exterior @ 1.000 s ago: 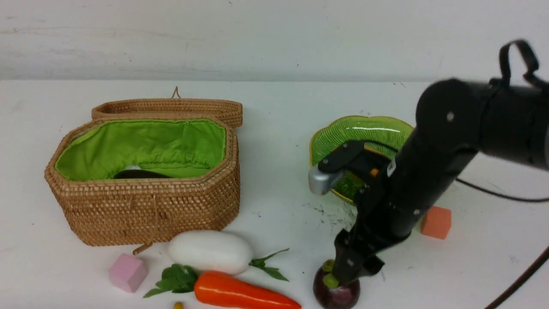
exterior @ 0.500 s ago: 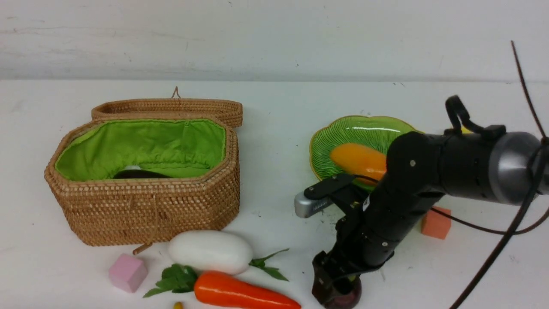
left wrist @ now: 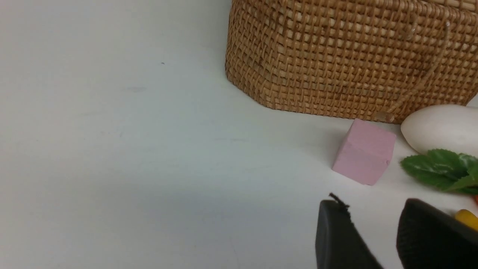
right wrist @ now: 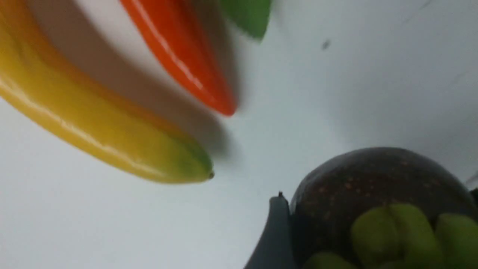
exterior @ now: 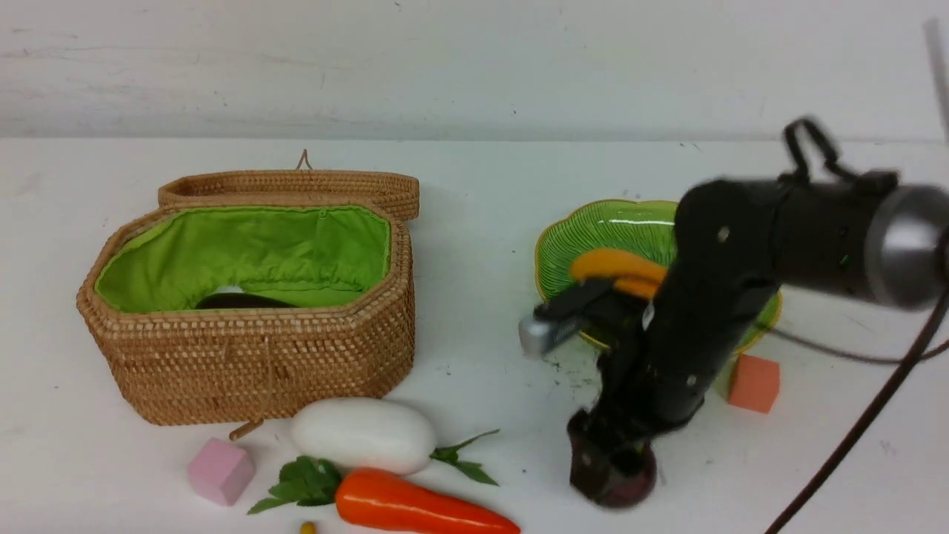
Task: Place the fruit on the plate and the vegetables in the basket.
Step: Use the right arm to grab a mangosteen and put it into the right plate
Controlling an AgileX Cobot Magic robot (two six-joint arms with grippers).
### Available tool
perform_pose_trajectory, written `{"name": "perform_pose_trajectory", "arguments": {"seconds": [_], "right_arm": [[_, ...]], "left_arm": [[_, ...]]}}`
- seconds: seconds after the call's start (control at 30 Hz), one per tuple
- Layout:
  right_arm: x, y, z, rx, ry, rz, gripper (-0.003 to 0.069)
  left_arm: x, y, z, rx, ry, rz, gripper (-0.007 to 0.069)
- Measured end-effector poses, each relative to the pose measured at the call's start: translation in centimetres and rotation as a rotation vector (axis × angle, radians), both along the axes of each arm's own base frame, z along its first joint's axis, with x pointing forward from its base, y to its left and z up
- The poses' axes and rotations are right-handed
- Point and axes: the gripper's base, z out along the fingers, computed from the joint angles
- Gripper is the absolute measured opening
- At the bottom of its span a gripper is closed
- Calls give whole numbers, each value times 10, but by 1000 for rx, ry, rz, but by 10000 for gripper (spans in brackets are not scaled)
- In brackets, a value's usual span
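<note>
you see left gripper [left wrist: 370,216] parted, empty | right gripper [exterior: 612,475] clasps round, dark purple mangosteen [right wrist: 373,175], its green cap between the jaws, low at the table | farther: glossy ribbed plate [exterior: 597,222] carries smooth orange mango [exterior: 614,265]

basket [exterior: 252,356] left, plate [exterior: 593,222] right, mango [exterior: 612,265] on plate, carrot [exterior: 422,508] before basket

My R arm [exterior: 712,297]: matte blk round housings, few small silver screws, grey metal band [exterior: 908,245] at far joint. Silver cam box [exterior: 537,334] on blk bracket. Blk cable [exterior: 864,415], blk loop [exterior: 812,144] on top. L gripper [left wrist: 370,209]: blk matte.
</note>
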Motion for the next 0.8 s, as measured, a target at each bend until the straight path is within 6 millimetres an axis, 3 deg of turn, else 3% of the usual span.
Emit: {"name": "perform_pose_trajectory", "arguments": {"seconds": [0.1,0.2,0.4,0.5,0.57,0.8], "right_arm": [[20,-21,34,49,-98,-78,589],[43,-50,53,75,-165,-187,589],[81,-112,61,140,-313,-437,589],[103,-135,52,191,-387,-567,589],[110,-139,44,207,-395,-602,589],[143,-143,-27,191,-364,-699,589]], "left_arm": [[0,0,0,0,0,0,239],[0,0,0,0,0,0,239],[0,0,0,0,0,0,239],[0,0,0,0,0,0,239],[0,0,0,0,0,0,239],[0,0,0,0,0,0,239]]}}
